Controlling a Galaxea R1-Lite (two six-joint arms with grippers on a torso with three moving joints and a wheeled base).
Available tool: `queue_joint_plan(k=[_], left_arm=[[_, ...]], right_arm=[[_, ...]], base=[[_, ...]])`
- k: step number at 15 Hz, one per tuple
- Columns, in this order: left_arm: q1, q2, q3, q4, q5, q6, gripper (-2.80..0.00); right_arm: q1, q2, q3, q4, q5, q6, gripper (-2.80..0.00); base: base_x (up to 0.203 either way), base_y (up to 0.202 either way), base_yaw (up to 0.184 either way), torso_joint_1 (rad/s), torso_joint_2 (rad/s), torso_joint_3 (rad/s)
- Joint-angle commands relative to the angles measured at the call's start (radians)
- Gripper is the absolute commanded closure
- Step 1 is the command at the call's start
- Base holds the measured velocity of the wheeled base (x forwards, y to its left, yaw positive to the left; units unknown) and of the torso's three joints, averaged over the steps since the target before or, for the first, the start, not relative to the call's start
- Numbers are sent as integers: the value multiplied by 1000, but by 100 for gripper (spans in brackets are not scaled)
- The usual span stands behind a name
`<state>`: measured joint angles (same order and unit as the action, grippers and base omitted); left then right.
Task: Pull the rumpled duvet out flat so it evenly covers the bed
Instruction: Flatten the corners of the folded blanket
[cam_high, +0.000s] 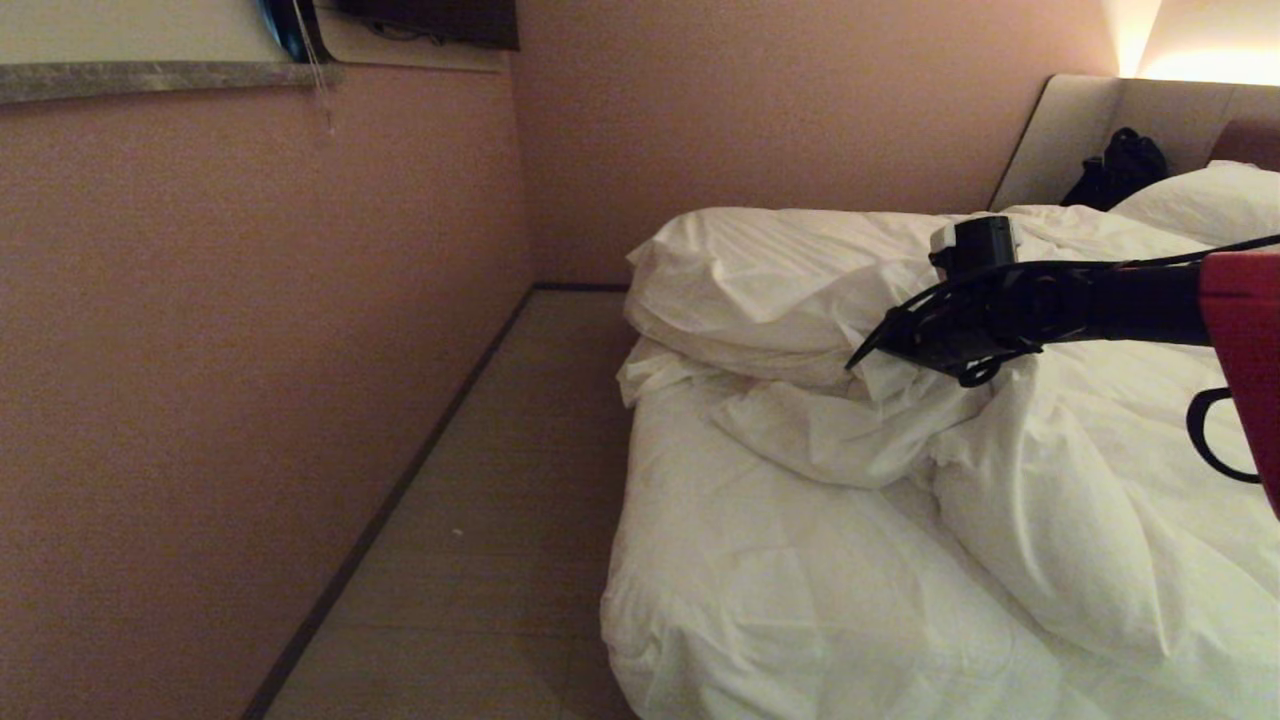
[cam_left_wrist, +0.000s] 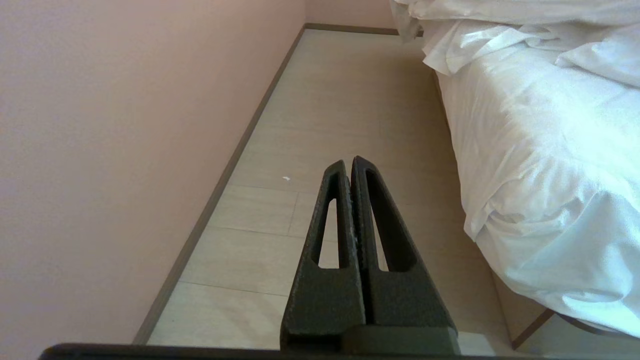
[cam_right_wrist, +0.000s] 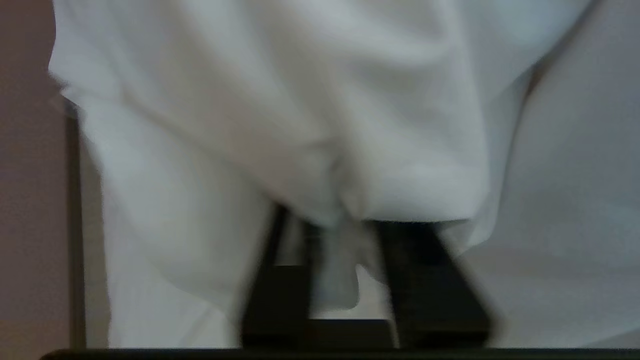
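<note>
- Duvet (cam_high: 900, 480) is on the bed (cam_left_wrist: 530, 320), bunched toward the bed's left edge by the floor strip (cam_high: 480, 520) along the wall (cam_high: 250, 350). Far from flat.
- A thick folded slab of it sits along the bed's far side; below that, loose flaps and a puffy ridge run diagonally toward the near side. Deep creases all over.
- Pillow (cam_high: 1200, 200) is at the head end, next to a dark bag (cam_high: 1120, 165) against the headboard (cam_high: 1060, 130).
- Your right gripper (cam_high: 880, 350) reaches across from the right and sits at the crumpled fold mid-bed. In the right wrist view its fingers (cam_right_wrist: 430, 280) stand apart with cloth draped over the tips and a bit of fabric hanging between them. Can't confirm a firm pinch; my read is a loose or partial hold at best.
- Left gripper (cam_left_wrist: 350, 165) is parked out over the floor beside the bed, fingers pressed together, holding nothing.
- Progress: early. Nothing visibly spread yet; the folded slab and the ridge both need pulling out.
- Left to do, as I judge it: get a secure hold on an edge, draw the bunched mass out across the mattress, unfold the far-side slab, then even the overhang.
</note>
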<state>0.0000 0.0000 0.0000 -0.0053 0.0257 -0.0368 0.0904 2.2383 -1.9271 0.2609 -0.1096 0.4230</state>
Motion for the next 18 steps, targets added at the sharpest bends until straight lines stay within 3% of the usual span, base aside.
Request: queue_joint_plan(k=[1, 6, 11, 16, 17, 18], left_arm=[[0, 0, 0, -1, 0, 0, 0], [0, 0, 0, -1, 0, 0, 0], [0, 0, 0, -1, 0, 0, 0], [0, 0, 0, -1, 0, 0, 0], [0, 0, 0, -1, 0, 0, 0], [0, 0, 0, -1, 0, 0, 0]], right_arm=[[6, 4, 8, 4, 1, 5, -280], [102, -68, 11, 63, 12, 22, -280], [255, -168, 11, 163, 73, 67, -280], [347, -99, 10, 181, 67, 70, -280], [351, -63, 7, 177, 62, 70, 0], [353, -30, 3, 173, 54, 68, 0]], base=[[0, 0, 0, 0, 0, 0], [0, 0, 0, 0, 0, 0], [0, 0, 0, 0, 0, 0], [0, 0, 0, 0, 0, 0], [0, 0, 0, 0, 0, 0], [0, 0, 0, 0, 0, 0]])
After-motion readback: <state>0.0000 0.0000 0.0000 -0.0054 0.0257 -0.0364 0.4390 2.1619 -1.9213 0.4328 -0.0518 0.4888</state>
